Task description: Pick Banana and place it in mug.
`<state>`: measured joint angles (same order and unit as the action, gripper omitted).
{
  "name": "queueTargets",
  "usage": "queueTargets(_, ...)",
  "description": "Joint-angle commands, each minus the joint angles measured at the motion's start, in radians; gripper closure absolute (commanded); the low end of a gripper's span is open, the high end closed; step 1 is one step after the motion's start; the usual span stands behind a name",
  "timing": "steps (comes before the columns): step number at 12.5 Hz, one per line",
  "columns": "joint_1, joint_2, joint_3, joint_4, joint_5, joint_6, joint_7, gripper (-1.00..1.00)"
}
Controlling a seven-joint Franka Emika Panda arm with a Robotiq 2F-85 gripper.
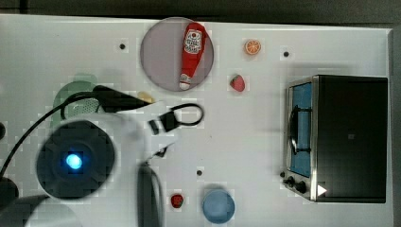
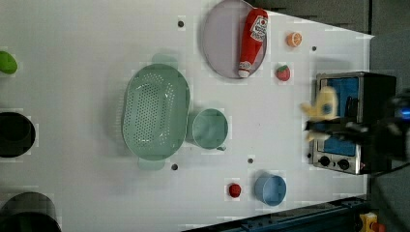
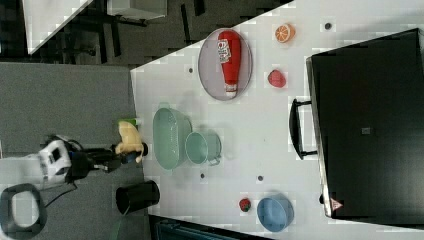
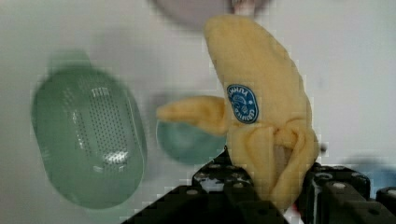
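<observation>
The gripper (image 4: 271, 196) is pinching the banana (image 4: 257, 93) by its lower end, black fingers (image 4: 219, 184) pressed against it on either side, and the fruit stands up out of the jaws with one peeled flap curling sideways and a round blue sticker on its skin. In the left view the held banana (image 2: 323, 105) hangs in the air in front of the toaster oven (image 2: 350, 121), well apart from the table (image 2: 72, 72); in the right view it (image 3: 129, 137) sits at the end of the arm, off the table's edge, just beside the basket's far rim. One mug (image 2: 209, 128), teal-green and round, stands on the table touching the single oval perforated basket (image 2: 154, 118), and in the wrist view the mug (image 4: 187, 140) shows beneath the banana's flap. One blue cup (image 2: 270, 189) stands near the left view's lower edge with a small red strawberry (image 2: 234, 189) just beside it; a second strawberry (image 2: 283, 73) lies near the one grey plate (image 2: 217, 38), which carries one ketchup bottle (image 2: 252, 41) lying on its side. One orange slice (image 2: 294, 39) rests beyond the plate. Two black cylinders (image 2: 14, 133) stand at the left view's left edge, with a green object (image 2: 7, 62) near them.
</observation>
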<state>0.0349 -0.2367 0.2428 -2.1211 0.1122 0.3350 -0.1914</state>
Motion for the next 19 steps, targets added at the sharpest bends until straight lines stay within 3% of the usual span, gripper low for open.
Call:
queueTargets(1, 0.023, 0.125, 0.123, -0.022, 0.003, 0.050, 0.377, 0.37)
queueTargets(4, 0.024, 0.211, 0.174, -0.075, -0.009, 0.192, 0.493, 0.37)
queueTargets(7, 0.023, 0.271, 0.168, -0.183, -0.031, 0.399, 0.496, 0.37)
queueTargets(9, 0.022, 0.297, 0.166, -0.217, -0.041, 0.433, 0.496, 0.36)
queueTargets(12, 0.026, 0.340, 0.170, -0.239, -0.043, 0.519, 0.496, -0.32)
queueTargets(13, 0.025, 0.350, 0.165, -0.240, -0.043, 0.561, 0.496, -0.74)
queueTargets(14, 0.024, 0.352, 0.162, -0.239, -0.043, 0.575, 0.496, -0.93)
queueTargets(16, 0.022, 0.326, 0.151, -0.212, -0.042, 0.577, 0.496, -1.00)
queueTargets(19, 0.013, 0.237, 0.117, -0.145, -0.042, 0.421, 0.496, -1.00)
